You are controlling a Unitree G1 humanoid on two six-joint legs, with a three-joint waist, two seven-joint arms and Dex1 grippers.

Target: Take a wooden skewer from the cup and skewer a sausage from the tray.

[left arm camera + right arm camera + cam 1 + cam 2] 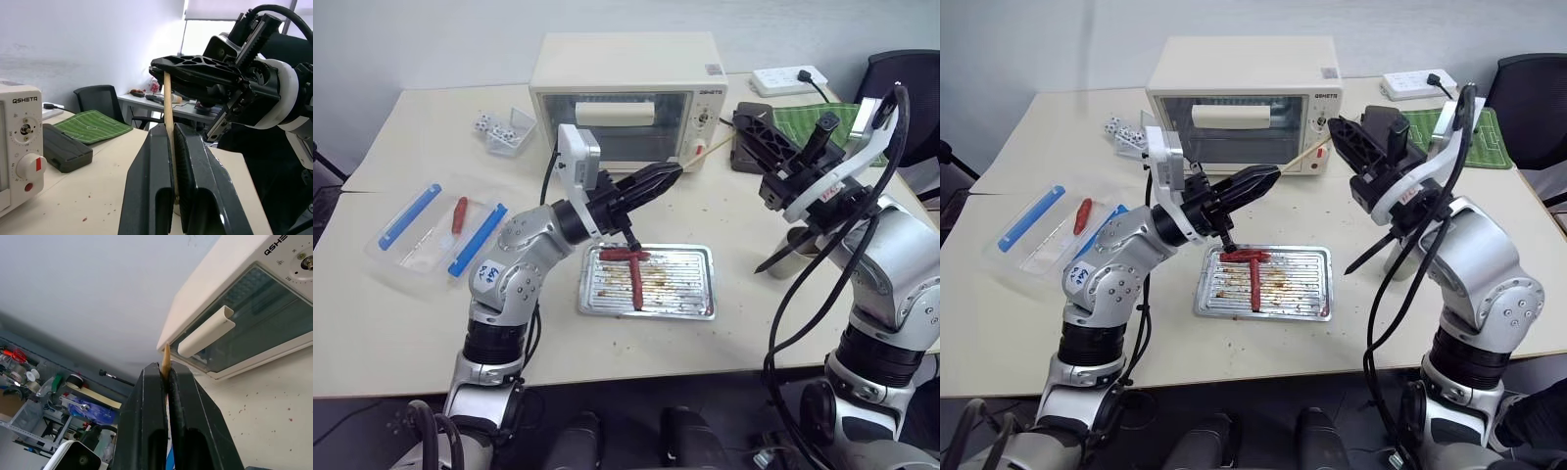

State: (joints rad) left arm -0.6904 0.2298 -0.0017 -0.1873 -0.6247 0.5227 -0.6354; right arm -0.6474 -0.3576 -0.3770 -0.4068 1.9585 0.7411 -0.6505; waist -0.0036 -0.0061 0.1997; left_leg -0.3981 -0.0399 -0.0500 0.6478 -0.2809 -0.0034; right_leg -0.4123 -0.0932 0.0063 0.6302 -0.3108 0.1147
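two hands share one wooden skewer (1304, 154); it is out of the cup, so the first step looks done.

left hand (1273, 174): fingers (161, 186) pressed together on the skewer, clamping it low on its length. seen from the left wrist, the stick rises between the two pads toward the right hand above.

tray (697, 305): on the worktop (391, 323), below and just ahead of the left hand. sausage (634, 284) lies lengthwise on the ridged floor; a second one lies across the tray's far-left corner, touching or crossing it, cannot tell which. neither is pierced.

right hand (1337, 132): fingers (146, 431) also squeezed together on the skewer, only a short pale end showing past the tips in the right wrist view. judged a hand-to-hand transfer or a re-grip, both hands clamped at once.

cup (800, 241): below the right hand, largely hidden behind the arm; contents not visible.

left to do, by my reading: one hand releases, the pointed end gets aimed down at the tray, and a sausage gets pushed onto it.
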